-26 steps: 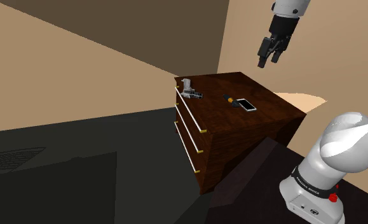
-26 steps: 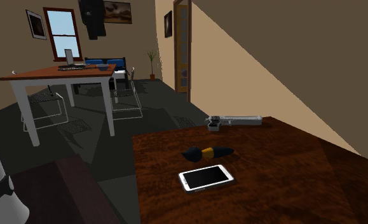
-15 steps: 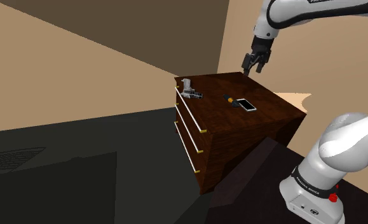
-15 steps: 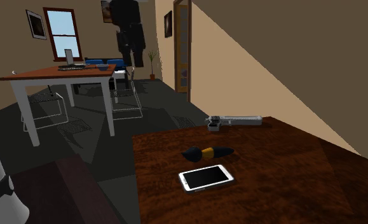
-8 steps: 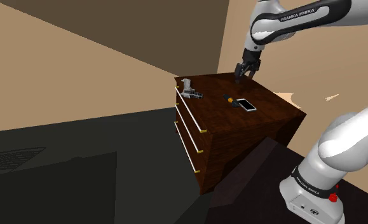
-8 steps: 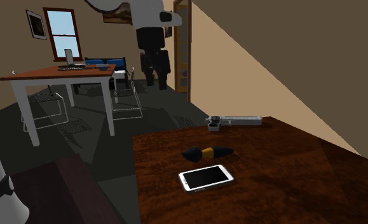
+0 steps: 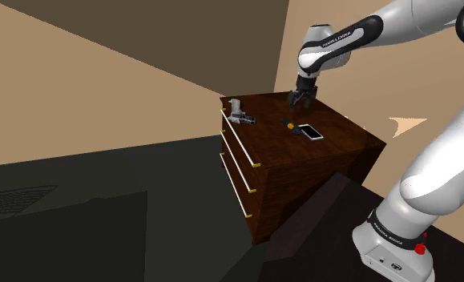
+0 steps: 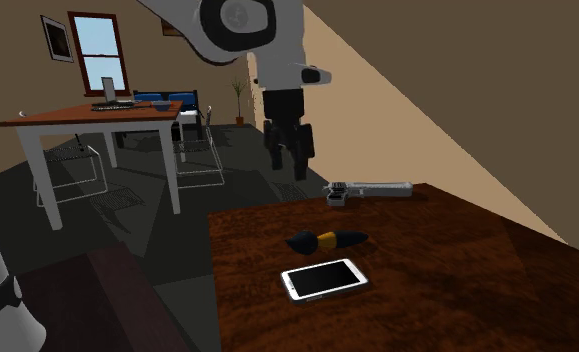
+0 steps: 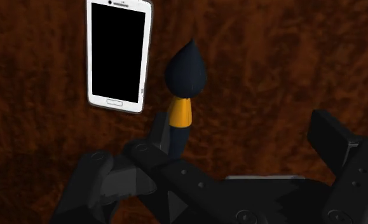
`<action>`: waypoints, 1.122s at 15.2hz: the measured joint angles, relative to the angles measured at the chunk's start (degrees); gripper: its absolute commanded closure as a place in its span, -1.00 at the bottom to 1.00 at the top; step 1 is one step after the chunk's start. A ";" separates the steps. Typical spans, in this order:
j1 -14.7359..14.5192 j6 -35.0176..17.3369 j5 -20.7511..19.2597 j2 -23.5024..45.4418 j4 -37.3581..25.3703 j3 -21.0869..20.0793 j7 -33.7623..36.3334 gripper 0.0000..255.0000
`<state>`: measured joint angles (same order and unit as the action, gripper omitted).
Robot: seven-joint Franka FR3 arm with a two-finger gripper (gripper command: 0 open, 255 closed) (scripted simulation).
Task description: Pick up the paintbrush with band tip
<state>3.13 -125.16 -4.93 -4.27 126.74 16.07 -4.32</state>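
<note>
Checking the gripper [image 9: 239,124] first, wrist view: how wide? (A)
Wide open. Fingers [image 9: 328,137] well apart, nothing held, nothing touched. Paintbrush [image 9: 185,76] lies flat on the dark wood dresser top [image 9: 284,57], lined up with the finger at frame lower left, not centred between the two. Orange band, dark bristle tip. (B)
Past the brush? (A)
White phone [image 9: 117,54], upper left, just beside the tip but apart from it. (B)
Second exterior view? (A)
Phone at lower centre, brush just behind it, grey pistol-shaped tool [image 8: 369,188] at the far edge. Gripper hangs in the air above the dresser, upper centre of frame, clear of the wood. Farther back there's a white-legged table [image 8: 97,118] at left and a window [image 8: 99,50] at upper left. (B)
</note>
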 measured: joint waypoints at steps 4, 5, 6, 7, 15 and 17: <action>0.97 -3.61 2.69 8.64 -4.56 1.10 -2.12 -1.00; 1.46 -4.09 3.49 10.79 -6.13 1.38 -2.98 -1.00; 1.79 -4.98 4.24 12.90 -7.22 1.46 -3.43 -1.00; 2.28 -5.45 5.15 15.43 -9.12 1.53 -4.11 -1.00; 4.31 -9.67 8.31 24.14 -13.12 1.17 -6.25 -1.00; 4.54 -11.14 8.78 25.37 -12.84 0.95 -6.53 -1.00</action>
<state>7.67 -136.30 3.85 21.10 113.91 17.02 -10.85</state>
